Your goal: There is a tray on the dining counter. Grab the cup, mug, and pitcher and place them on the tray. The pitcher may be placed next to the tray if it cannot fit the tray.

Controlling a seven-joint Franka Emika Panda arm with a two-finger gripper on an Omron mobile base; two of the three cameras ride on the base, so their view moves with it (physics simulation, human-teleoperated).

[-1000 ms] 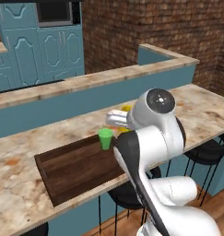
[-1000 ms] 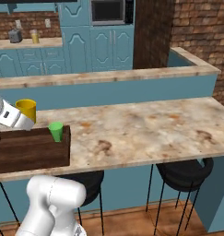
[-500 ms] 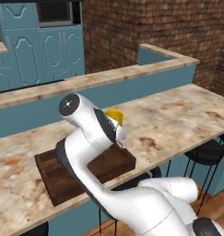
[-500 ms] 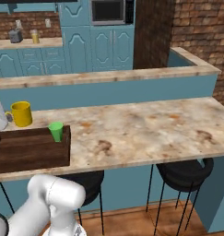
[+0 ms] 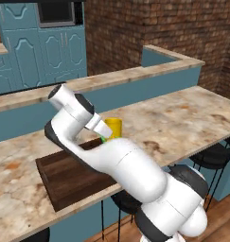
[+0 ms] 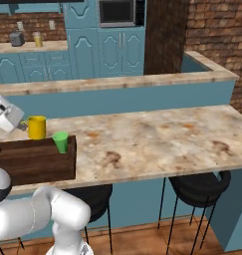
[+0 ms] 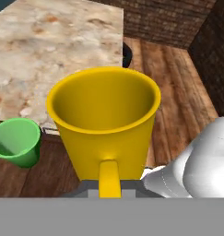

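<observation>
Now we carry the mug [image 7: 104, 124], fingers clamped on its handle, just over the tray [image 6: 33, 159] on the worktop [image 6: 157, 139] (green cup [image 6: 60, 142] already inside); next we lower and release it beside the cup.

Tray [image 6: 35, 162] is looking like dark brown wood w/ visible grain, matt finish. Counter [image 6: 157, 142] top is showing beige marbled stone, smooth w/ slight sheen; base is looking like flat teal paint. Mug [image 7: 104, 124] is appearing as smooth yellow glazed or plastic stuff, soft gloss inside rim. Cup [image 7: 16, 141] is looking like smooth green plastic, semi-matt. Back wall [image 5: 149, 23] is showing rough red brick. Stool [image 6: 199, 189] seat is looking matt black.
</observation>
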